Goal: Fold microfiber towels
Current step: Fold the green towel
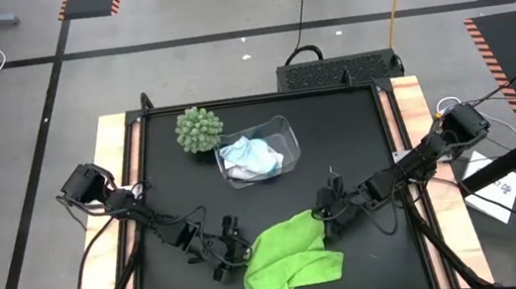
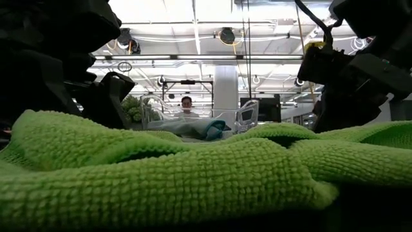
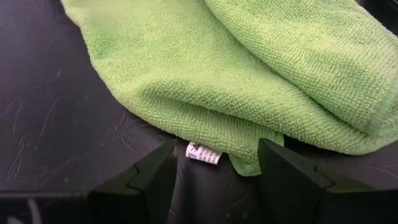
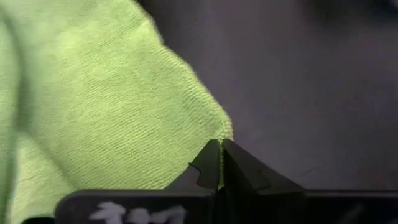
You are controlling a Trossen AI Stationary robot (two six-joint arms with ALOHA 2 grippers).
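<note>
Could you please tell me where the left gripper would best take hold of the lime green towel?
Probably the lime green towel corner by its small white tag, which lies between the open left gripper jaws. Come in low along the table from the towel's left side: that folded edge faces the gripper. The right gripper is shut on the opposite corner.

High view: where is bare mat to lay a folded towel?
Bare mat lies right of the clear bin, and left below the spiky ball plant. The front is crowded: the lime green towel sits between both grippers.
</note>
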